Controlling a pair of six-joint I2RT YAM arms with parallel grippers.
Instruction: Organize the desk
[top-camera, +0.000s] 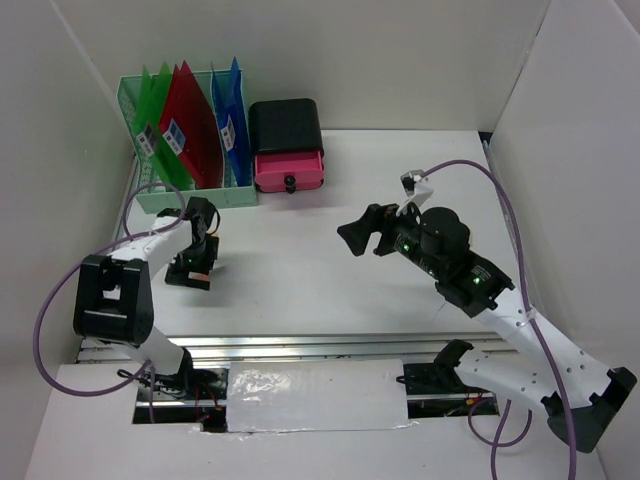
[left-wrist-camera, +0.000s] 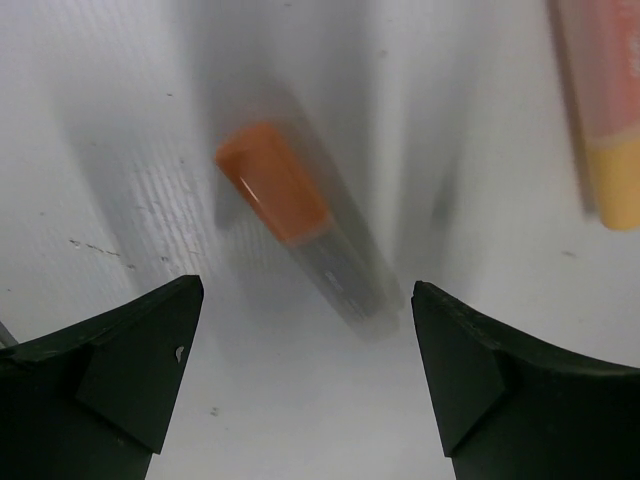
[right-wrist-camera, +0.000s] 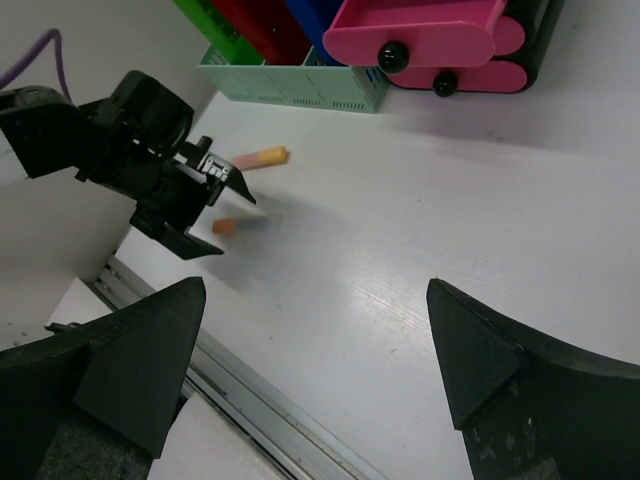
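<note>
Desk: white top, walled on three sides, rail along the front, spread ahead of both arm bases. On it, at the left, we list one orange-capped marker (blurred), lying flat under the left gripper, whose jaws stand wide apart, holding nothing. A pink-and-yellow marker lies near. Right gripper: jaws wide, nothing held, over mid-desk. At the back we see a green rack with folders and a drawer box, one pink drawer out.
</note>
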